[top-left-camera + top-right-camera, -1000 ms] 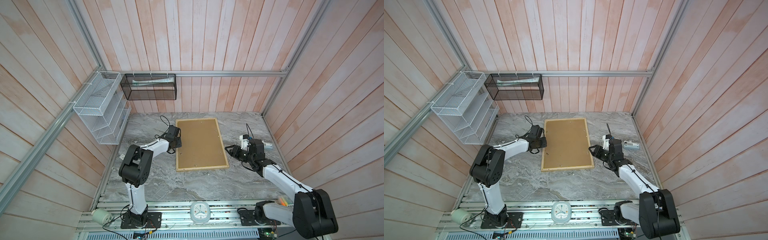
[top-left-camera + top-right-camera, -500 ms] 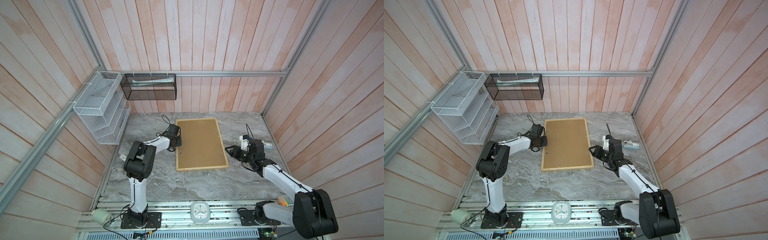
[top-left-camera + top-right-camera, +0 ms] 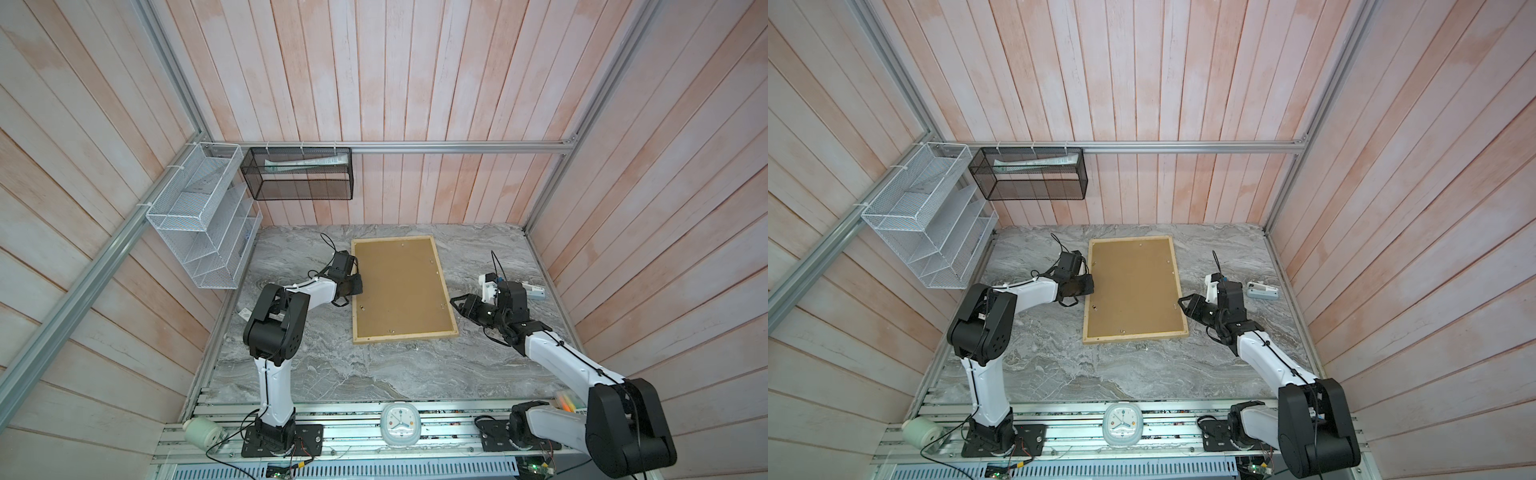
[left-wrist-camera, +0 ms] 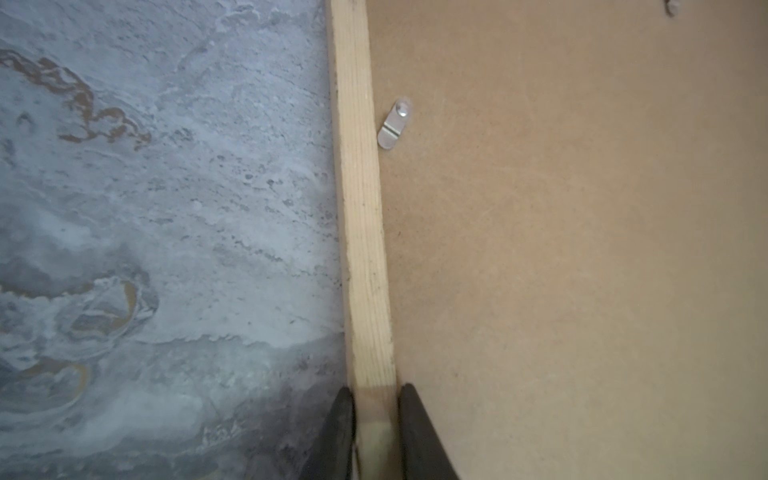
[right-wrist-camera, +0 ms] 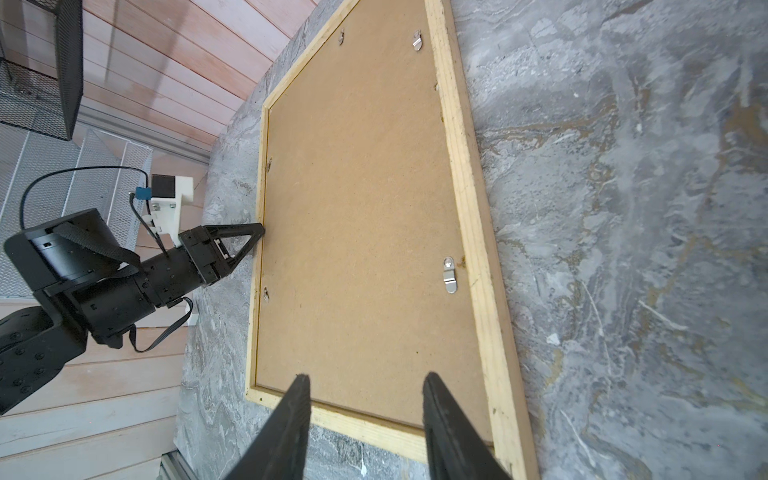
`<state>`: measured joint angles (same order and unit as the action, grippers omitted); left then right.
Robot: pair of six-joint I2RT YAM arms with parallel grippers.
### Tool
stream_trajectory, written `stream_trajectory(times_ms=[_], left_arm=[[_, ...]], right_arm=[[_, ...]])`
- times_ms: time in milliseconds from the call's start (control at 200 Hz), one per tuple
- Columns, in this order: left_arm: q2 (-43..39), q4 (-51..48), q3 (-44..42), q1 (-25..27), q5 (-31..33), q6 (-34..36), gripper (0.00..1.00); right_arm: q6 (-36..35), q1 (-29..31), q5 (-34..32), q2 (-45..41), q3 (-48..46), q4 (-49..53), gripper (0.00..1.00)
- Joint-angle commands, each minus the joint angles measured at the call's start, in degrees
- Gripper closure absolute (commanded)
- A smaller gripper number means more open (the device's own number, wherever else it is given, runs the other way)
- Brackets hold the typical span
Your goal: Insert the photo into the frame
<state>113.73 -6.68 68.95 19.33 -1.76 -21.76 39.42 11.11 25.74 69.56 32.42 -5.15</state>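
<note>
The frame [image 3: 405, 337] lies face-down on the marble table [image 3: 332, 374], with a brown backing board [image 3: 399, 286] filling it. The left gripper [image 4: 375, 395] is pinched on the frame's left rail about midway along, one finger on either side. The right gripper [image 5: 366, 378] hangs by the right rail, fingers apart, gripping nothing.

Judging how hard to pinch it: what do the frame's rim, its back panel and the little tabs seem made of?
By look, the frame is pale unfinished softwood, grain lines showing; the backing board is matte brown, grainless, probably fibreboard; the tabs are shiny bare metal.
</note>
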Motion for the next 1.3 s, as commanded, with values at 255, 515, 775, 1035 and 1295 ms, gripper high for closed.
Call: stream_trajectory(times_ms=[255,515,775,1035,1295], left_arm=[[-7.46,0.71,-10.35,3.80,-4.30,-3.65,0.80],[-11.89,0.97,-14.51,6.33,-3.85,-5.86,0.80],[-14.59,-1.34,-14.05,6.33,-2.78,-4.99,0.75],[-11.38,-3.31,-9.92,6.24,-0.31,-4.70,0.74],[-7.66,-1.97,-8.08,5.72,1.85,-5.04,0.80]], right_arm=[[2.98,4.10,-1.03,-2.90,-2.34,-2.66,0.56],[4.69,9.21,-2.06,-3.74,-2.13,-4.47,0.56],[3.83,13.77,-2.75,4.65,2.36,-8.58,0.64],[6.84,16.36,0.30,21.18,11.07,-16.09,0.80],[17.17,20.04,-0.73,39.19,23.42,-23.94,0.95]])
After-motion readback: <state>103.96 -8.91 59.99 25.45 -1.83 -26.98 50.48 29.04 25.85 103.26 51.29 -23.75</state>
